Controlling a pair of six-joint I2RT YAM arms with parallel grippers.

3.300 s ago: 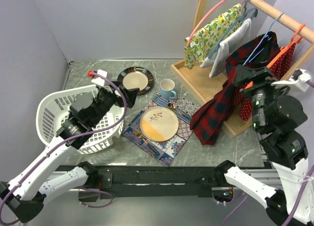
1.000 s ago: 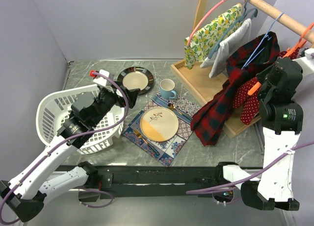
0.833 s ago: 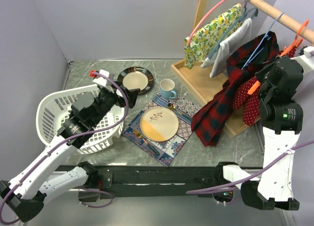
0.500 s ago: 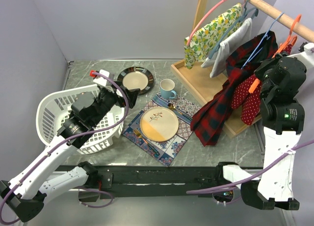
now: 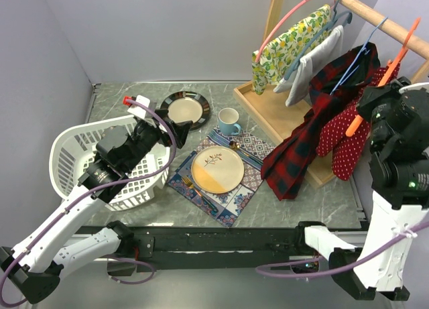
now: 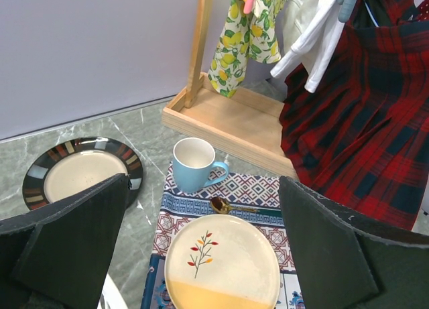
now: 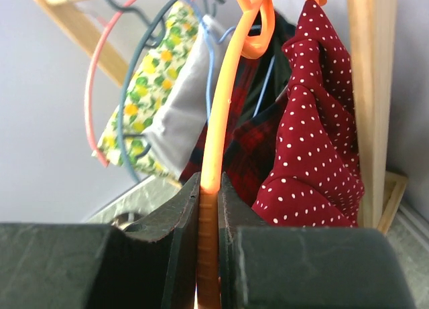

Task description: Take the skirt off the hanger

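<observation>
The skirt (image 5: 343,140), dark red with white dots, hangs from an orange hanger (image 5: 402,46) at the right end of the wooden rail (image 5: 375,17). My right gripper (image 7: 209,188) is shut on the hanger's orange bar (image 7: 218,121), and the skirt (image 7: 315,141) droops just to the left of the fingers. In the top view the hanger stands steeply, with its hook up by the rail. My left gripper (image 5: 177,129) hovers open over the table's middle, near the dark-rimmed plate, with nothing between its fingers (image 6: 74,235).
On the rail also hang a red plaid garment (image 5: 301,148), a white cloth (image 5: 315,61) and a lemon-print cloth (image 5: 288,44). A white basket (image 5: 74,148) stands at the left. A cream plate (image 5: 216,169), blue cup (image 5: 228,120) and dark-rimmed plate (image 5: 185,109) occupy the middle.
My right arm has moved right and nearer, tipping the orange hanger more upright. The skirt swung right and lower with it. The left arm has not moved.
</observation>
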